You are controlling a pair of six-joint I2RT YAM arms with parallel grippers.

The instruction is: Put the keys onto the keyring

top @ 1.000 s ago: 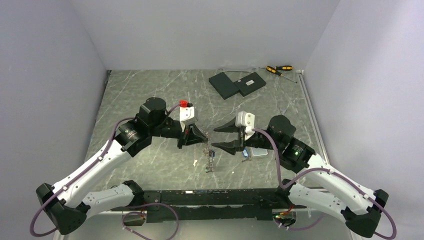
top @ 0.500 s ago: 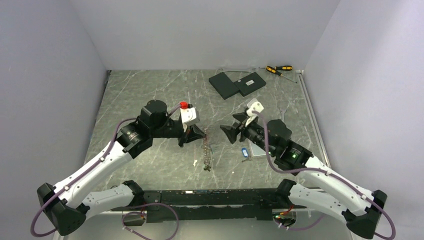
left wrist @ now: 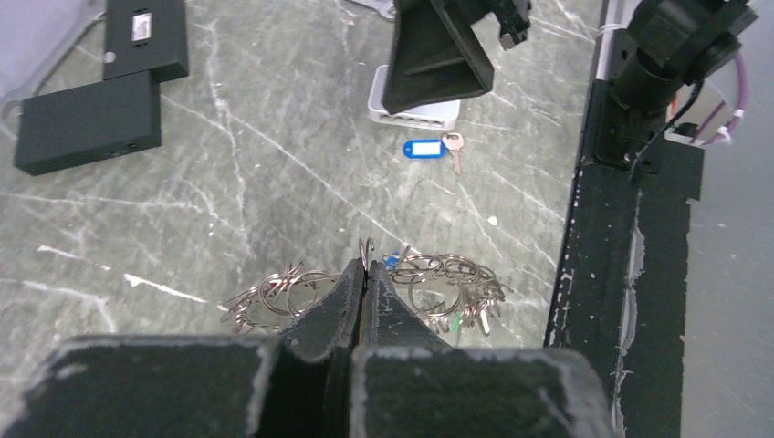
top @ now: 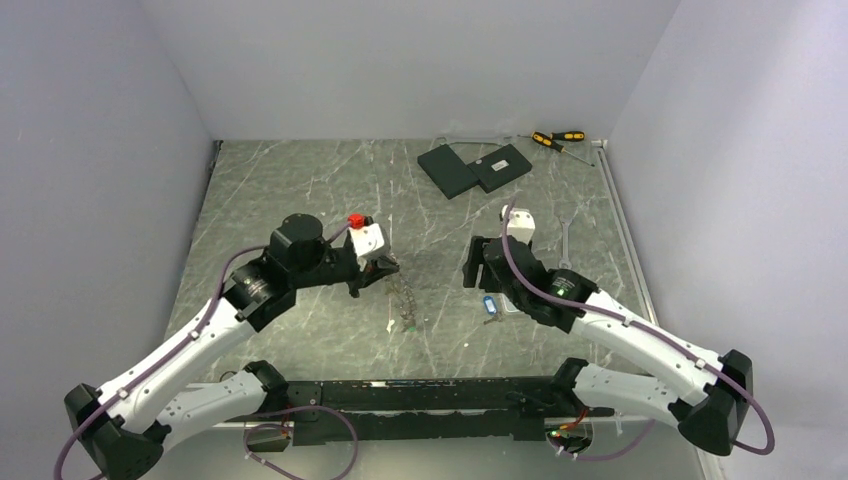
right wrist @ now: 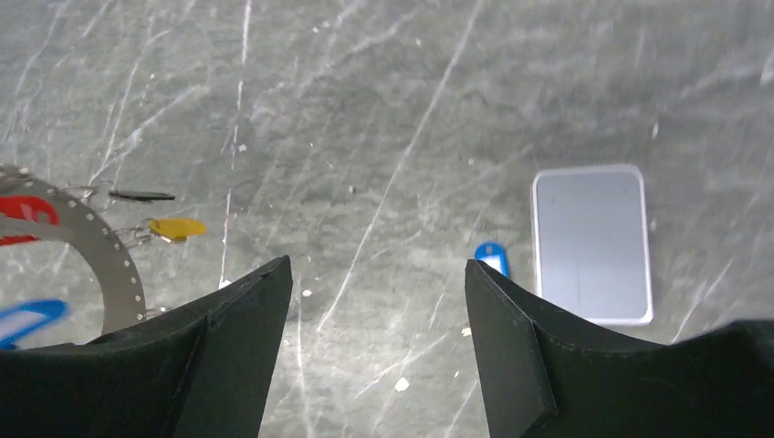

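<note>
— Left tool (left wrist: 365, 266)?
— Pinching shut on a wire loop of the keyring (left wrist: 438, 278), the bunch hanging down above the table (left wrist: 274, 164).
— Right tool (right wrist: 376, 266)?
— Hovering above the table, fingers spreading wide, gripping nothing.
— Anything lying loose?
— Blue-tagged key (right wrist: 490, 256), resting on the table just beside the pale slab (right wrist: 593, 242), apart from the keyring.
</note>
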